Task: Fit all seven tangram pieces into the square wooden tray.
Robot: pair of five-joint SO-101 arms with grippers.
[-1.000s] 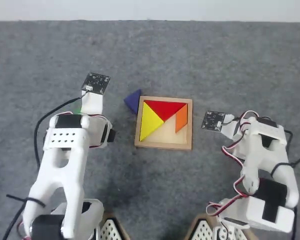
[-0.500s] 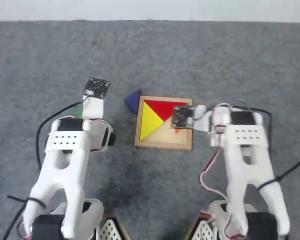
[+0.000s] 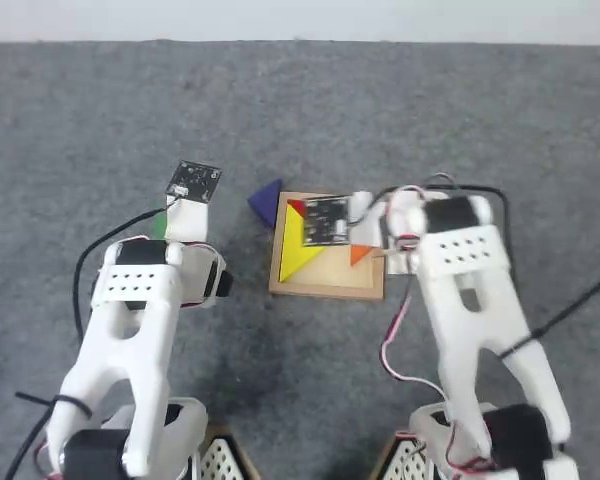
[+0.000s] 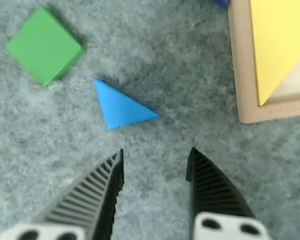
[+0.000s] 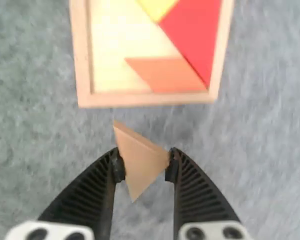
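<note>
From above, the right arm (image 3: 460,265) is hanging over the square wooden tray (image 3: 325,291), which is holding a yellow triangle (image 3: 296,250) and an orange parallelogram (image 3: 360,254). A dark blue piece (image 3: 267,198) is lying at its far-left corner.

In the left wrist view, the left gripper (image 4: 155,172) is hovering, jaws apart, by a light blue triangle (image 4: 122,107) and a green square (image 4: 44,45) left of the tray.

In the right wrist view, the right gripper (image 5: 142,167) is clamping a tan wooden triangle (image 5: 140,157) near the rim. Placing seems in hand; next it likely needs turning to suit the bare near side, where room is tight against rim and parallelogram.
</note>
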